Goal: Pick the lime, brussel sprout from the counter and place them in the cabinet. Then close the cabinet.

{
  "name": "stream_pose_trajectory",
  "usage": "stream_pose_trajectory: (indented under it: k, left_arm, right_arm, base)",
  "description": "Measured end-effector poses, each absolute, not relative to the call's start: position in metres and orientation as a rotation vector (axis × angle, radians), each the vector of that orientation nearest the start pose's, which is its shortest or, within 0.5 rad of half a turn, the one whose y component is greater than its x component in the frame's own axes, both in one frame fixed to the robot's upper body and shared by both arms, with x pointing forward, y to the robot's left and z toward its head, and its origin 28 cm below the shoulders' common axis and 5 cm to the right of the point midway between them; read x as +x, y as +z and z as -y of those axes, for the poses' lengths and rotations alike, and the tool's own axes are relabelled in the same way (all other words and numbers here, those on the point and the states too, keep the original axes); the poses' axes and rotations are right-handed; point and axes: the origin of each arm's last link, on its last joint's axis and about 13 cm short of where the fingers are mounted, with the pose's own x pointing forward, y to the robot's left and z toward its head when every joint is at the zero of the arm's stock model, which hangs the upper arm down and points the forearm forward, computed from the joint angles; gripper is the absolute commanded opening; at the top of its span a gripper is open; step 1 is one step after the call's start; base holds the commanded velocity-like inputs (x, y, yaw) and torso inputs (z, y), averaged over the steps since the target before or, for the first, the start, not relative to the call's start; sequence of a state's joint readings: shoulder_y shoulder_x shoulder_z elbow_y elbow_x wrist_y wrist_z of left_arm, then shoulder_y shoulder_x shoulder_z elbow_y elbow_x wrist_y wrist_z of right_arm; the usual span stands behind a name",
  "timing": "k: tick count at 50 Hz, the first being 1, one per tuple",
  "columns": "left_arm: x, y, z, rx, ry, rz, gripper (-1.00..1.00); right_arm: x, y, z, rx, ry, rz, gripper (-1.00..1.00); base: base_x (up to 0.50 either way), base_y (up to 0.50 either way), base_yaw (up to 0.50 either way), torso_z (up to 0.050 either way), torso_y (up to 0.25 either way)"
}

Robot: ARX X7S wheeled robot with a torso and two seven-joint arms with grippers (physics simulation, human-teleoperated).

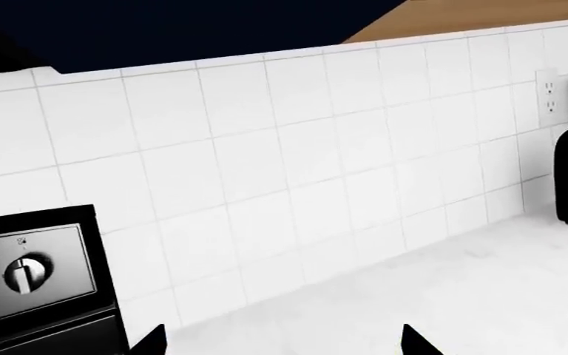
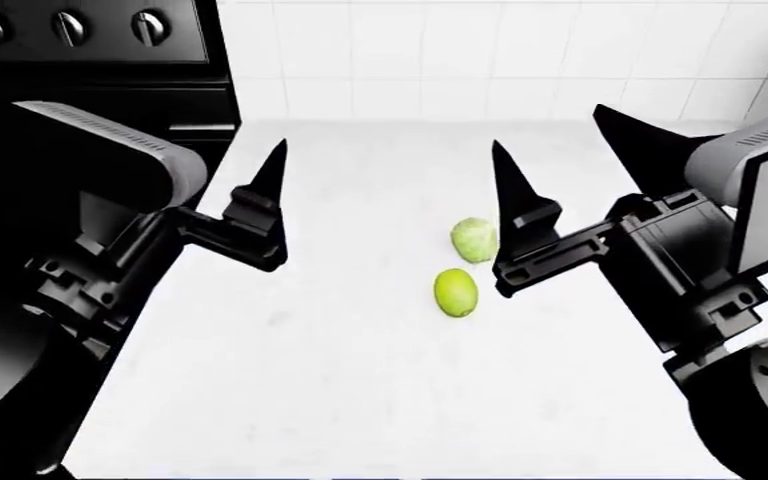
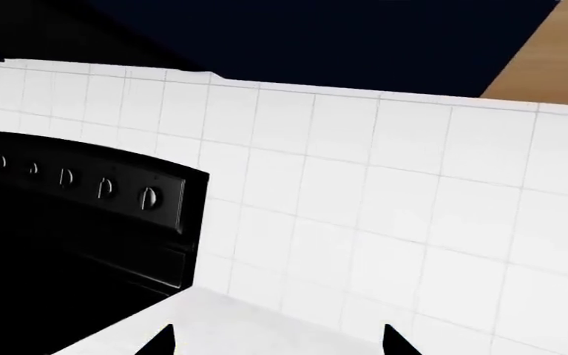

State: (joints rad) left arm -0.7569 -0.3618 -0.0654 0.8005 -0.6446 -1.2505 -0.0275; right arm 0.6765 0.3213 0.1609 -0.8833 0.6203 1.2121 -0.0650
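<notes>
I have both arms raised over the counter [image 2: 357, 400], nothing picked yet. The lime [image 2: 455, 292] lies on the counter just in front of the sprout [image 2: 474, 240], the two nearly touching. The right gripper [image 2: 511, 215] hovers just beside the sprout, empty; the left gripper [image 2: 267, 205] hangs well to the left of the lime, nearer the stove [image 2: 91, 60], also empty. In each wrist view two fingertips show spread apart, so I read both as open.

My worries: the two pieces sit so close that a finger coming down on one could nudge the other, and both are round enough to roll away, possibly towards the stove. Neither wrist camera shows the lime at all, so I'd be aiming by head view alone. An upper cabinet is in view in both wrist pictures.

No readable writing anywhere; the stove knobs carry no legible marks.
</notes>
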Motion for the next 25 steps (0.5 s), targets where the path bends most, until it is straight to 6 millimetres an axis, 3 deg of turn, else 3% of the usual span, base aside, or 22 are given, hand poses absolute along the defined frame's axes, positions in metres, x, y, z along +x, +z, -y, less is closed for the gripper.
stream_pose_trajectory:
  k: [17,25]
  left_arm:
    - [0.2361,0.2671,-0.2378,0.174,-0.359,0.176,1.0]
    - [0.2361,0.2677,-0.2375,0.181,-0.366,0.156,1.0]
  right_arm:
    - [0.2199,0.2617,0.1348,-0.118,0.422,0.275,1.0]
    - [0.2205,0.2614,0.136,-0.127,0.433,0.255,1.0]
  base:
    - [0.46,0.0,0.0,0.0,0.0]
    - [0.05,0.0,0.0,0.0,0.0]
